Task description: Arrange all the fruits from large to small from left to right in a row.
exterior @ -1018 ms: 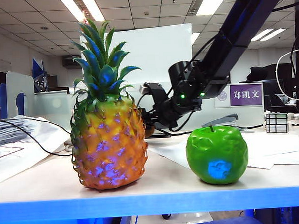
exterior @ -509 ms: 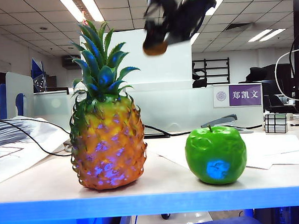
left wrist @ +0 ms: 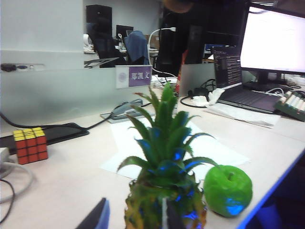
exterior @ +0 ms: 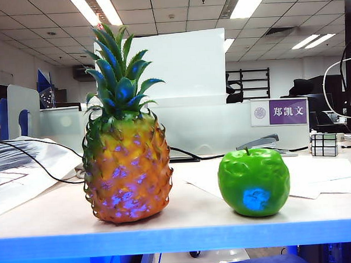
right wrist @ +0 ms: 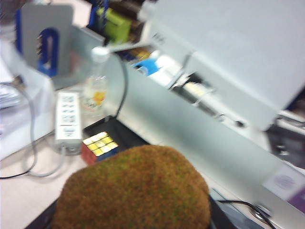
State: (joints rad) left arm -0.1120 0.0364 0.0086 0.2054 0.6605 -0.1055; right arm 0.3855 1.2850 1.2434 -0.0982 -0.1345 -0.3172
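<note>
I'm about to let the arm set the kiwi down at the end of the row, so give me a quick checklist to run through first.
1. Kiwi held in right pincer: ok, it fills the right wrist view.
2. Pineapple upright at the left: ok.
3. Apple to the right of the pineapple, apart from it: ok.
4. Table bare right of the apple: ok.
5. Left pincer open, left of the pineapple, holding nothing: ok.
6. Kiwi's height above the table: high up.
</note>
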